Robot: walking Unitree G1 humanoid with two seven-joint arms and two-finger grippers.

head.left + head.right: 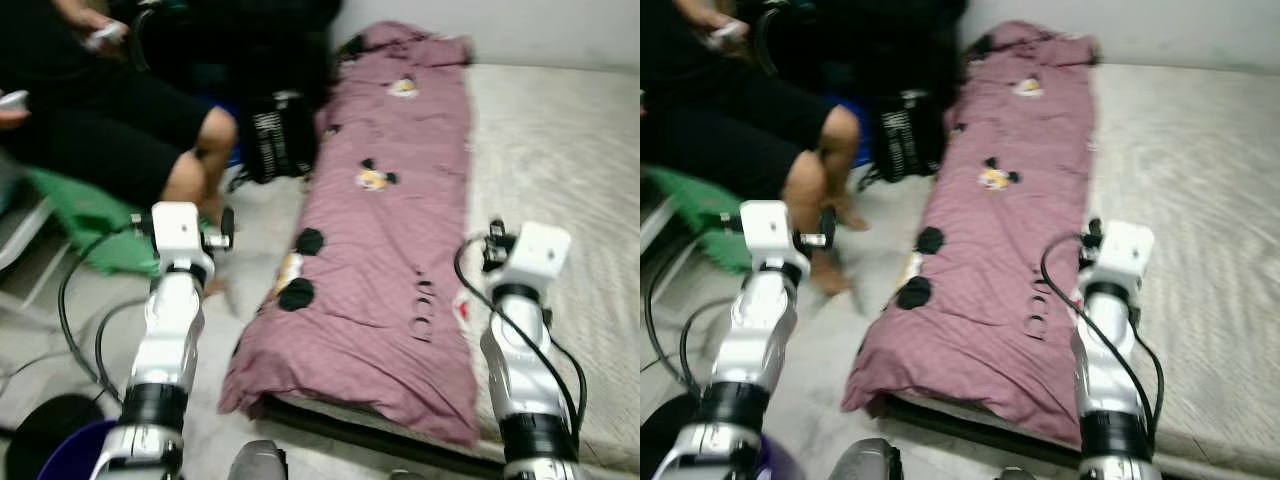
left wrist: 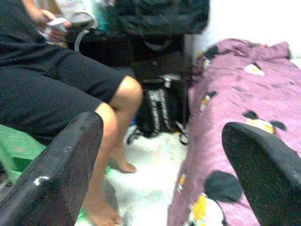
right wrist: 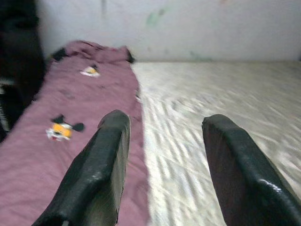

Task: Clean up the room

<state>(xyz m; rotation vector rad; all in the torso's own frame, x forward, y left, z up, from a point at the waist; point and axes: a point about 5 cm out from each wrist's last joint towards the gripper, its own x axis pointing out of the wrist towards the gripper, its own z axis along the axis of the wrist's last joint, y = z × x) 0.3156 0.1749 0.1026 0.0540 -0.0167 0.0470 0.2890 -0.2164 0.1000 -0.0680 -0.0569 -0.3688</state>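
Observation:
A mauve blanket [image 1: 390, 200] with cartoon mouse prints lies in a long strip along the left side of a bare cream mattress [image 1: 560, 170]. Its near end hangs over the mattress corner. My left arm [image 1: 175, 290] is raised over the floor beside the blanket. My left gripper [image 2: 160, 129] is open and holds nothing, facing the blanket's edge and a person's leg. My right arm [image 1: 525, 320] is raised over the blanket's right edge. My right gripper [image 3: 165, 120] is open and empty above the line where the blanket meets the mattress.
A person [image 1: 120, 130] sits at the left on a green stool [image 1: 90, 220], bare foot on the floor near my left arm. A black bag [image 1: 280, 135] stands by the bed. A dark round object [image 1: 55, 440] lies at the lower left.

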